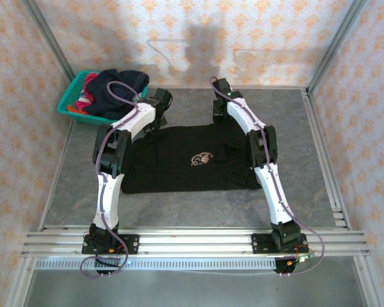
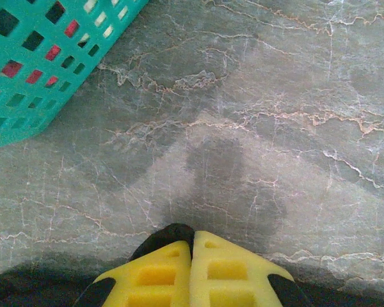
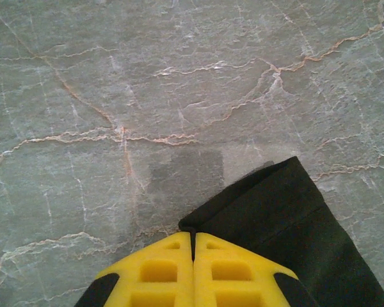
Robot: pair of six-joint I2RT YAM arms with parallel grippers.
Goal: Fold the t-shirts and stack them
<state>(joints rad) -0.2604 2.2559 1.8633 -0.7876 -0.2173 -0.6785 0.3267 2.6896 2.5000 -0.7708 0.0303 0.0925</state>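
1. The black t-shirt (image 1: pixel 185 160) lies spread flat at mid-table between the two arms, its tan emblem (image 1: pixel 202 160) facing up.
2. The left gripper (image 2: pixel 192 235) is pressed shut at the shirt's far left edge, with a lip of black cloth pinched at its tips. The right gripper (image 3: pixel 193 235) is likewise closed on the far right corner, which looks like a sleeve.
3. Both bites look shallow, so a quick lift could let the cloth slide out. This is likelier on the left, where little fabric shows.
4. Uneven pulls would skew the fold or bunch the fabric.
5. The teal basket (image 1: pixel 67 105), holding a dark navy shirt (image 1: pixel 125 83) and a red-pink shirt (image 1: pixel 84 99), sits near the left arm. A wide swing could knock it.
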